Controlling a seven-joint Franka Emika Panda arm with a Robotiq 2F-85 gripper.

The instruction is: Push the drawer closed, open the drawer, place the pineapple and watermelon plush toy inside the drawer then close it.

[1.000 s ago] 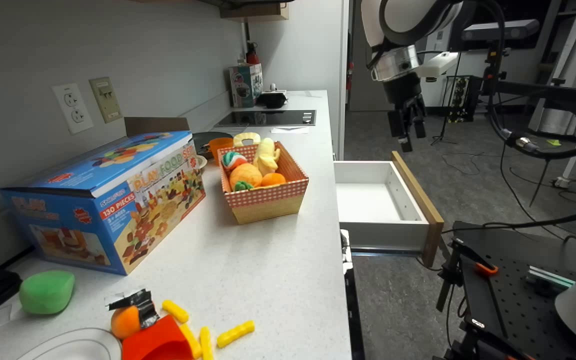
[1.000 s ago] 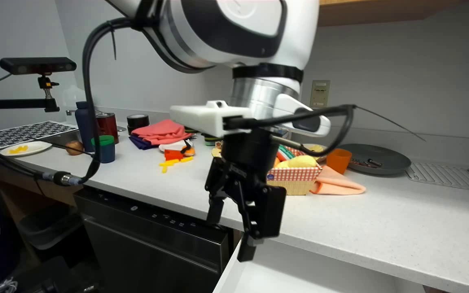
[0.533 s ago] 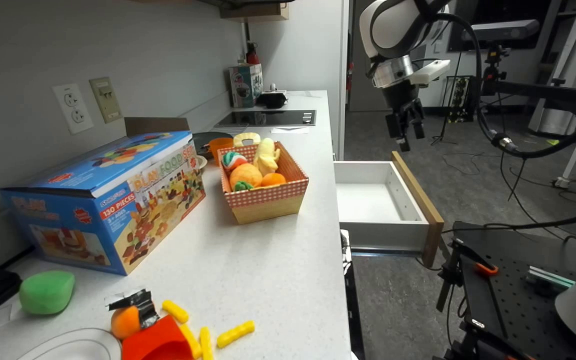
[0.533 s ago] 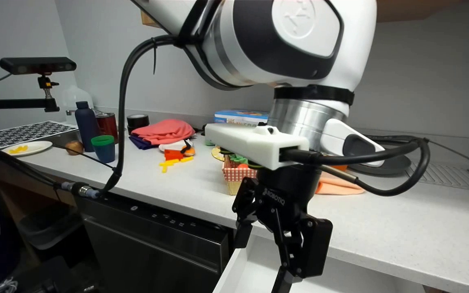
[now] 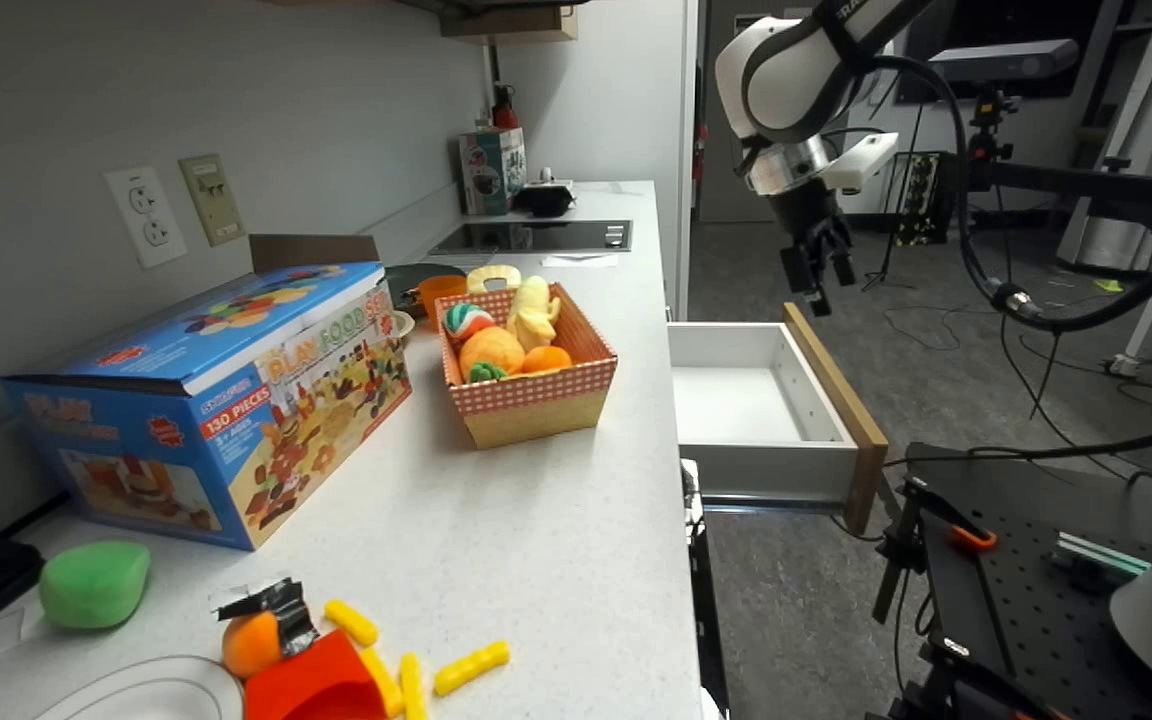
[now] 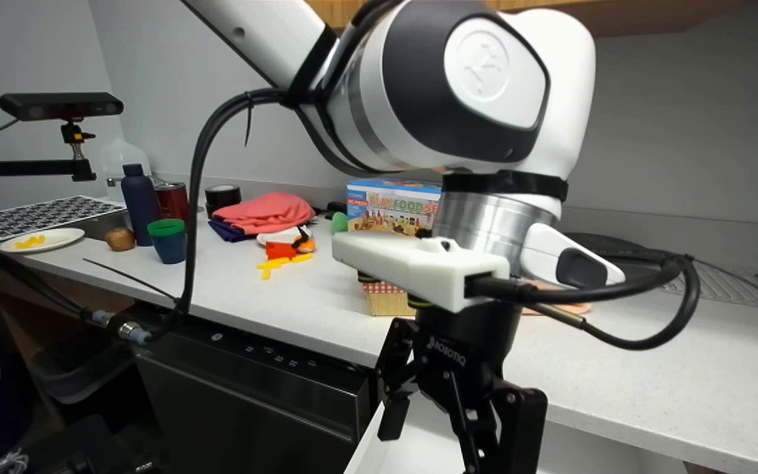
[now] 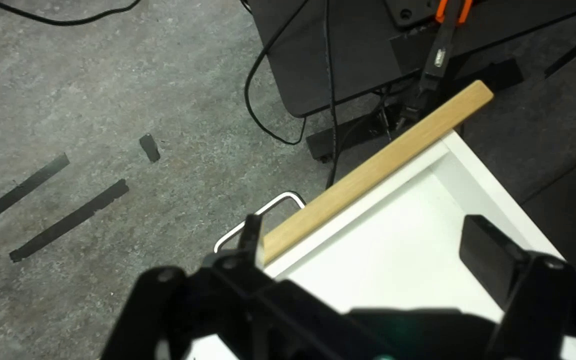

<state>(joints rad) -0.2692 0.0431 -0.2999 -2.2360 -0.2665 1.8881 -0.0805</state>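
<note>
Drawer [image 5: 771, 472] is pulled out from under the countertop [image 5: 546, 560], white inside, tan wooden front panel [image 7: 375, 168] with a bow handle [image 7: 270, 204] on its outer face. Robotiq gripper [image 7: 368, 245] hangs above it, fingers [image 7: 493, 260] spread well apart, holding nothing. In the wrist view one finger lines up with the front panel and the opposite one with the white interior (can't tell if anything touches).

Up on the countertop, in a basket [image 5: 536, 415] with a red-and-white checked rim: watermelon plush toy [image 5: 467, 320], green, white and red, in a corner; rounded orange plush with green leaves [image 5: 492, 350] just beside it (closest match for the pineapple, can't confirm); also a yellow banana plush [image 5: 533, 315] and a smaller orange toy [image 5: 547, 359]. In an exterior view the arm [image 6: 464, 79] hides most of the basket.

Near the basket: blue play food box [image 5: 286, 400]; orange cup [image 5: 439, 292] and dark pan [image 5: 406, 285] just beyond. Well apart from it: green toy [image 5: 94, 585], red fries carton [image 5: 316, 685], yellow fries [image 5: 472, 668], part of a white plate [image 5: 151, 695].

In an exterior view a black dishwasher [image 6: 241, 388] sits under the countertop, just beside the drawer; farther along on top, blue cup with a green rim [image 6: 168, 243], navy bottle [image 6: 140, 204], coral cloth [image 6: 267, 214].
</note>
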